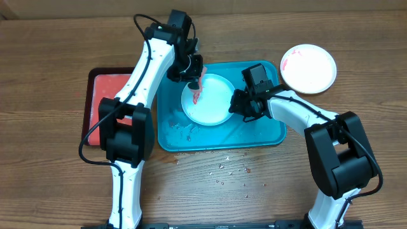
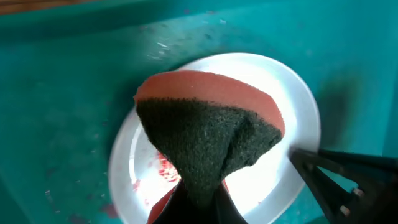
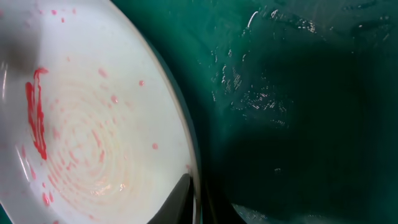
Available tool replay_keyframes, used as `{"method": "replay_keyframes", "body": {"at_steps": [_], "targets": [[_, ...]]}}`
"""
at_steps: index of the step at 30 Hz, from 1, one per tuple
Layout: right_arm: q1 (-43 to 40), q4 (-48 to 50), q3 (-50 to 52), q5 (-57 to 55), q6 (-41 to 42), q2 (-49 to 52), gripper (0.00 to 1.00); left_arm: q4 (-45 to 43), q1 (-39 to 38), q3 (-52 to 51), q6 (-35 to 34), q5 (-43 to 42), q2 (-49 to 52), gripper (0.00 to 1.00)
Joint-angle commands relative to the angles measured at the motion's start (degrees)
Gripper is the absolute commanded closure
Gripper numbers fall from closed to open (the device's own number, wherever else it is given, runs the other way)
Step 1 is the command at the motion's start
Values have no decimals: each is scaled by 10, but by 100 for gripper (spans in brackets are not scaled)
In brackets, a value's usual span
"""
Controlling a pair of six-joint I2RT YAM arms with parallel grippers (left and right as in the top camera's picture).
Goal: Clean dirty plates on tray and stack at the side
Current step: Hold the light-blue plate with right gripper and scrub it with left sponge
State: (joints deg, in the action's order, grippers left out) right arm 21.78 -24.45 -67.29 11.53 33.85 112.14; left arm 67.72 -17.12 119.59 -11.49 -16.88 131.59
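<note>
- Scrubbing is the step in hand: the left gripper (image 1: 193,79) is clenched on a sponge (image 2: 208,130), green scouring side towards its own camera, and holds it over the plate (image 1: 213,105) near the upper left rim.
- That plate lies in the middle of the tray (image 1: 267,130). The right gripper (image 1: 234,105) is at its right edge, and in the right wrist view its fingers sit on either side of the rim, so I judge it clamped there to steady the plate.
- Red smears (image 3: 36,115) show on the plate, a thick streak at the left of the right wrist view and faint rings beside it, so I take the cleaning as unfinished.
- Next, the sponge needs pressing flat and sweeping across the smeared part while the right grip resists sliding; too much push could tip the plate or skid it on the tray.
- A second plate (image 1: 308,68), also smeared red, lies on the worktop (image 1: 57,184) at the upper right, outside the tray; whether it is done or waiting I cannot tell. No third plate is in view.
- A red tray (image 1: 105,95) lies at centre left, partly under the left arm, touching the teal one or just beside it.
- Crumbs (image 1: 232,170) are scattered on the wooden worktop below the tray, with wet specks inside the tray's lower left corner.
</note>
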Motion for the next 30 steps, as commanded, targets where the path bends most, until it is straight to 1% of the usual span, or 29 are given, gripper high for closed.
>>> {"method": "replay_keyframes", "body": {"at_steps": [1, 5, 10, 14, 16, 19, 20, 22, 26, 28, 30], "targets": [[0, 4, 2, -21, 7, 17, 93, 3, -17, -4, 21, -22, -16, 96], [-2, 5, 2, -30, 7, 17, 93, -10, -32, -40, 21, -23, -16, 96], [-5, 5, 2, -31, 7, 17, 93, -46, -50, -114, 21, -24, -16, 96], [-5, 6, 2, -31, 7, 17, 93, -57, -50, -126, 18, -19, -16, 96], [-5, 6, 2, -31, 7, 17, 93, -59, -46, -125, 15, 16, -16, 96], [-5, 8, 2, -31, 7, 17, 93, -52, -43, -125, 1, 99, -16, 96], [-5, 9, 2, -31, 7, 17, 93, -49, -43, -125, 1, 112, -16, 96], [-5, 13, 2, -31, 7, 17, 92, -53, -43, -129, 1, 118, -16, 96], [-5, 17, 2, -31, 7, 17, 92, -101, -47, -159, 2, 121, -16, 96], [-5, 16, 2, -31, 6, 17, 92, -118, -47, -174, 0, 176, -16, 96], [-5, 16, 2, -31, 4, 17, 92, -121, -46, -180, -39, 267, -16, 96]]}}
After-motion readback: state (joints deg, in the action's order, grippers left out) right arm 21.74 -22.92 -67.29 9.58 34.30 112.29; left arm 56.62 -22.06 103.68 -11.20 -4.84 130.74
